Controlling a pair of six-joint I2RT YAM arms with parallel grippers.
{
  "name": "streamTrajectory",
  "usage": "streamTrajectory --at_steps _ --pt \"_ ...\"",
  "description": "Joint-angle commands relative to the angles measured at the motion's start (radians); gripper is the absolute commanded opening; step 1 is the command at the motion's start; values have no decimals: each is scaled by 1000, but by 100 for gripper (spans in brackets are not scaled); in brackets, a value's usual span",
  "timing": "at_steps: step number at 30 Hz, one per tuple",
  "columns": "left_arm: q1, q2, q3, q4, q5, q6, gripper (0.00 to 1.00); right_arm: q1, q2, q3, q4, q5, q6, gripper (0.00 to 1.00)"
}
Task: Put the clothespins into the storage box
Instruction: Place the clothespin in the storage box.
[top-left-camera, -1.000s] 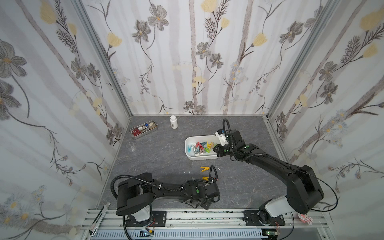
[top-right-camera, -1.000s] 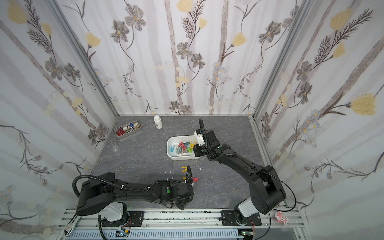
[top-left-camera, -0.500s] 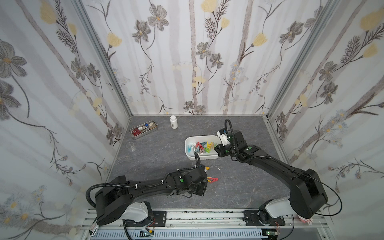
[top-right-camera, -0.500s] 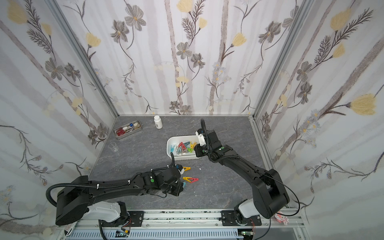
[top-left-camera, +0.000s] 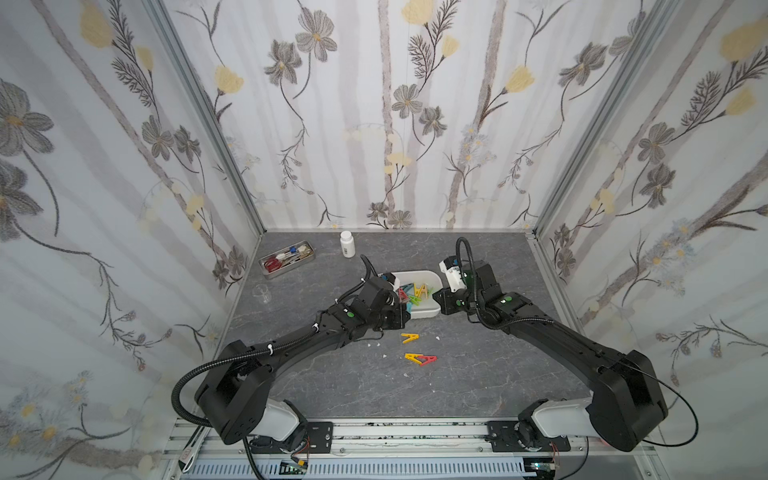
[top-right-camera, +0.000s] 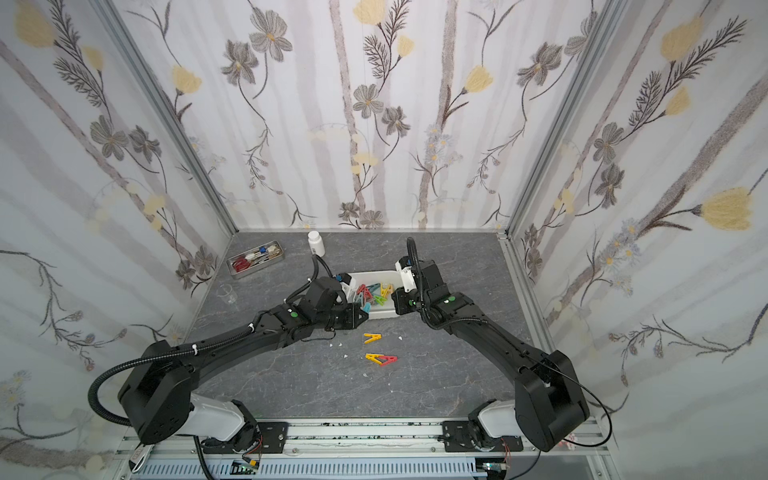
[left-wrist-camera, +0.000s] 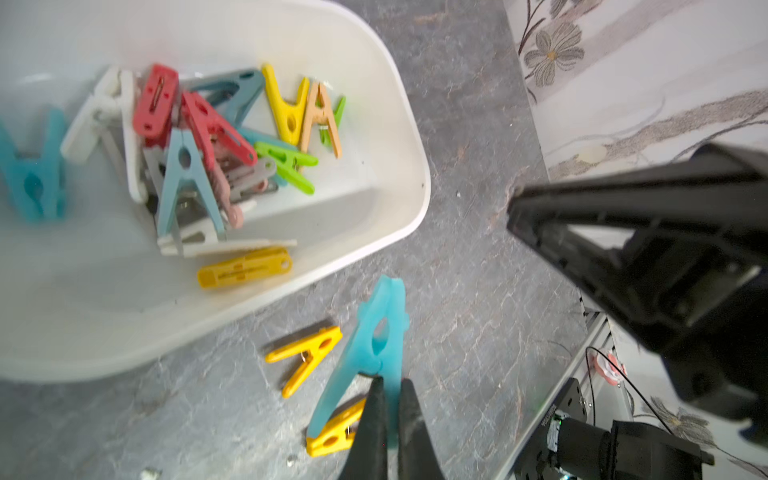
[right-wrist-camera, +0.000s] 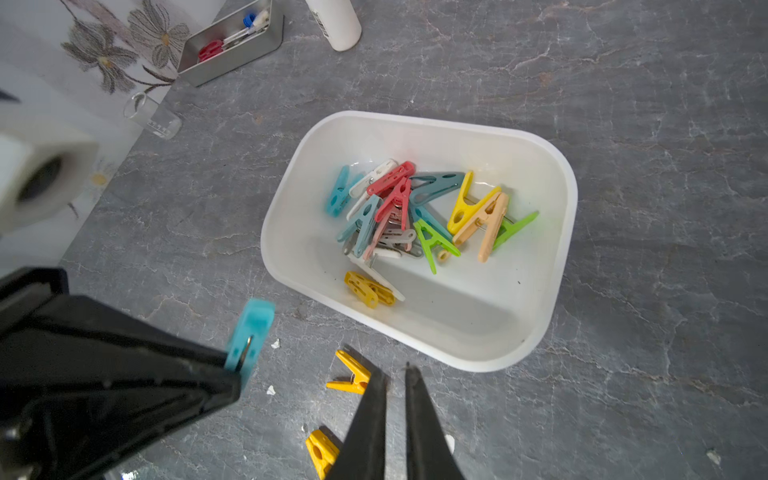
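The white storage box (top-left-camera: 420, 314) (top-right-camera: 382, 314) (right-wrist-camera: 415, 120) (left-wrist-camera: 422, 183) stands mid-table and holds several clothespins in mixed colours (right-wrist-camera: 415, 212) (left-wrist-camera: 208, 141). My left gripper (left-wrist-camera: 390, 380) (top-left-camera: 404, 309) is shut on one leg of a teal clothespin (left-wrist-camera: 368, 336) (right-wrist-camera: 249, 332) (top-right-camera: 366, 308), held in the air just outside the box's near wall. Loose on the table in front are a yellow clothespin (top-left-camera: 410, 338) (left-wrist-camera: 305, 357) (right-wrist-camera: 351, 376) and a yellow and red pair (top-left-camera: 420, 358) (top-right-camera: 381, 359). My right gripper (right-wrist-camera: 394, 372) (top-left-camera: 438, 305) hangs slightly open and empty by the box's near right corner.
A grey metal tray of tools (top-left-camera: 286, 259) sits at the back left, with a white bottle (top-left-camera: 347, 244) beside it. A small clear beaker (top-left-camera: 262, 293) stands near the left wall. White crumbs (top-left-camera: 376, 344) dot the table in front of the box.
My left arm has swung from the table's front edge back to the box with the teal clothespin held. The right gripper has barely moved.
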Motion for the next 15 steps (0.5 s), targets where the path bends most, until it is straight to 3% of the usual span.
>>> streamTrajectory --at_steps 1,15 --pt "18 71 66 60 30 55 3 1 -31 -31 -39 33 -9 13" --pt "62 324 279 34 37 96 4 42 -98 -131 -88 73 2 17"
